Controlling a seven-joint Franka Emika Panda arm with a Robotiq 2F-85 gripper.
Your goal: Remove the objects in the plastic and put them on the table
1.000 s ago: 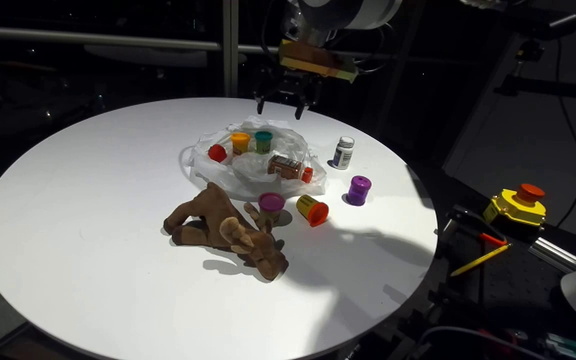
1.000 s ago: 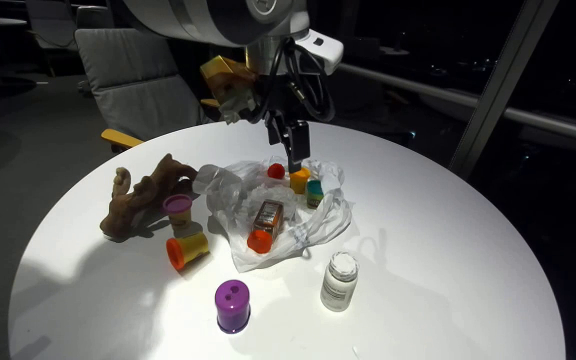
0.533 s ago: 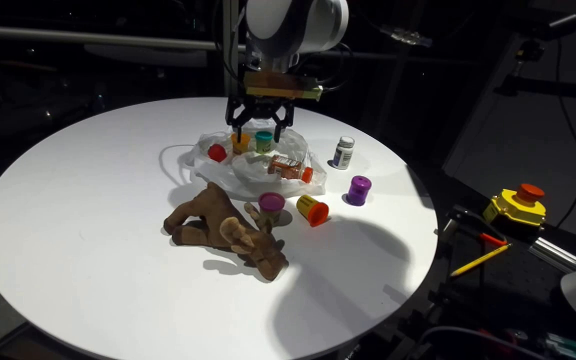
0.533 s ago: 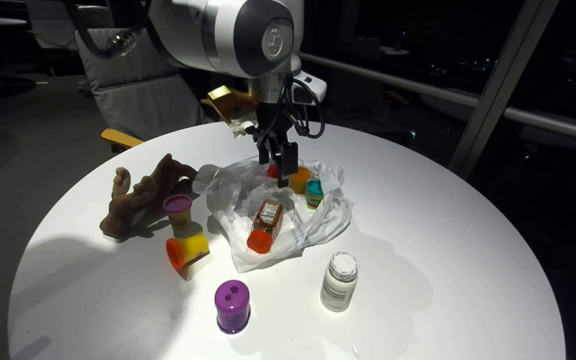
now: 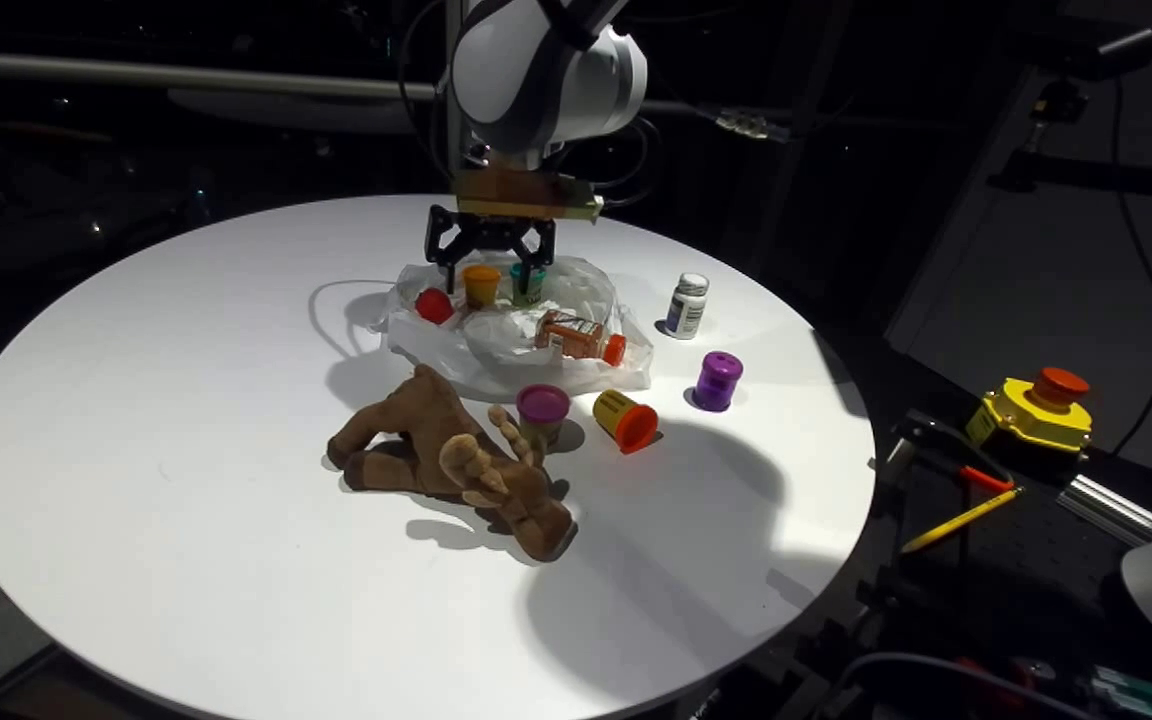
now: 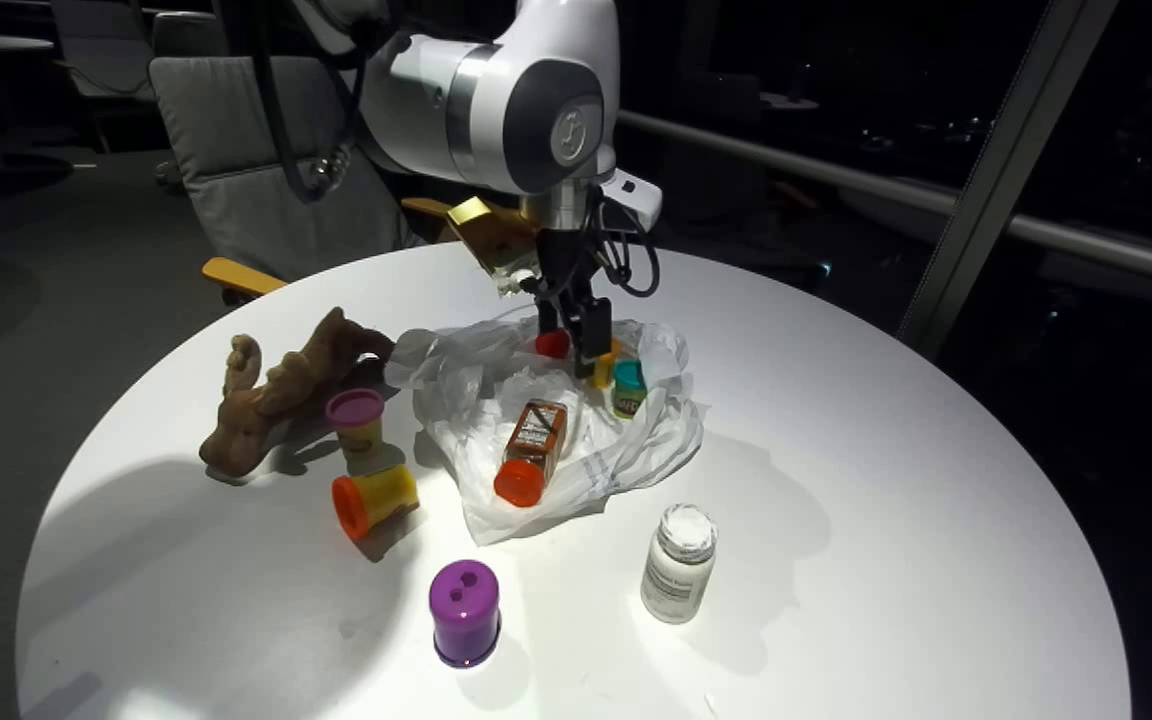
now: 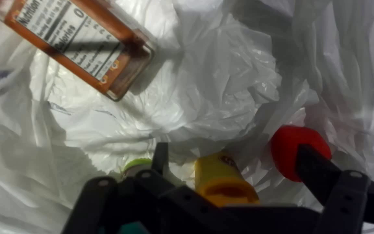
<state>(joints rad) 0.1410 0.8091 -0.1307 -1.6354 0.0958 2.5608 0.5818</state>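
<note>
Wrist view, with both exterior views: contents partly masked

Bench [image 6: 896, 560]: round, white; foreground edge cut off in an exterior view.

Plastic bag [image 6: 451, 390]: thin, whitish, wrinkled, lying open on the bench; outer folds cropped in wrist view.

Fingers [image 7: 317, 177]: black pair, wide apart, with the orange-lidded tub [image 6: 609, 372] showing between them in wrist view; whether either tip touches anything cannot be told.

Inside the bag:
– Orange-lidded tub, as above: upright, partly behind a finger in an exterior view.
– Red item [image 7: 281, 149]: roundish, partly behind a finger in wrist view; kind undetermined.
– Green tub [image 6: 628, 395], teal lid: slivers only in wrist view.
– Brown bottle [image 7: 73, 45], orange-red cap: on its side; cap almost wholly cropped in wrist view, smallest label print unreadable.

On the bench, outside the bag:
– Brown plush animal [image 5: 426, 430]: lying.
– Pink-lidded tub [image 5: 548, 418]: upright, partly behind the plush's antler in an exterior view.
– Yellow tub [image 6: 384, 493]: on its side.
– Purple container [image 6: 466, 610]: upright.
– White bottle [image 6: 678, 565]: upright; print mostly too small to read.
</note>
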